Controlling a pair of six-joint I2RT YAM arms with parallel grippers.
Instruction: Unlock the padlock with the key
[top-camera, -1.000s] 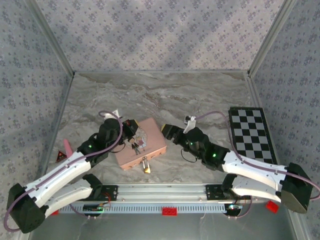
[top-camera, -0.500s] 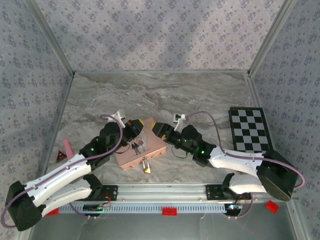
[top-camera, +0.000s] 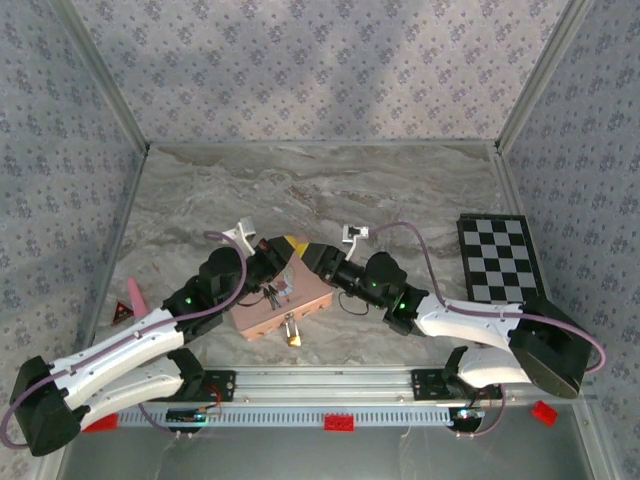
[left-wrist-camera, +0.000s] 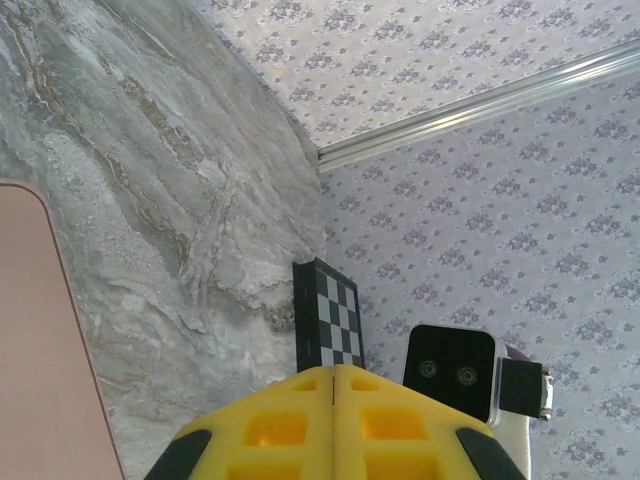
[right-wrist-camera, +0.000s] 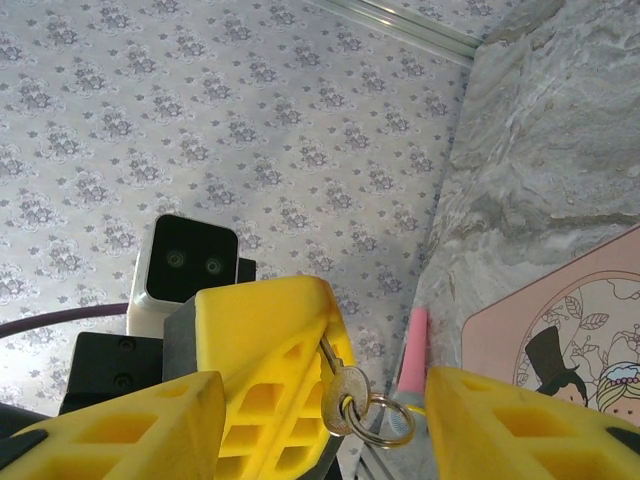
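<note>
The tiny brass padlock (top-camera: 291, 337) hangs at the near edge of the pink box (top-camera: 303, 288). My left gripper (top-camera: 288, 245) hovers over the box's far corner, shut on the grey key (right-wrist-camera: 341, 386). The key's blade is pinched between the left gripper's yellow fingers (right-wrist-camera: 262, 330), and its head and a split ring (right-wrist-camera: 378, 421) stick out. Printed figures show on the lid. My right gripper (top-camera: 312, 258) faces it closely, open, with its fingers (right-wrist-camera: 120, 425) on either side of the key without touching it. In the left wrist view the left gripper's pads (left-wrist-camera: 300, 400) meet tightly.
A checkerboard (top-camera: 500, 265) lies at the right side of the marble table. A pink cone piece (top-camera: 134, 293) stands near the left wall. Red bricks (top-camera: 339, 421) sit on the front rail. Patterned walls enclose the table on three sides.
My right arm has swung left until its open gripper reaches the left gripper. The left gripper has lifted slightly up and right with the key.
</note>
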